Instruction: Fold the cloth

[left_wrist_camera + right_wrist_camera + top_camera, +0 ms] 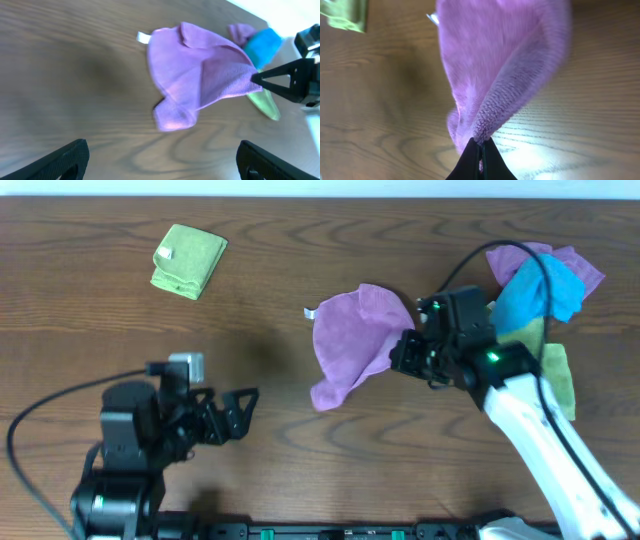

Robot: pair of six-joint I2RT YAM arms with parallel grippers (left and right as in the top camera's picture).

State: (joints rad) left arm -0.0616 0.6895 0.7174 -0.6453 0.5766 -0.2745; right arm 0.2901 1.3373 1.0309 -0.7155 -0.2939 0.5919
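Cloth rumpled on the desk right of centre, nearer the far edge, white tag at its far left corner; right gripper clamped tight on the cloth's right-hand edge, a ridge of fabric raised off the wood there; rest of the cloth trailing leftward from those jaws, long axis roughly far edge to near edge; left gripper spread fully wide, holding nothing, well apart toward the near left corner; right arm plainly nearer; likely next: let go of the pinched edge.
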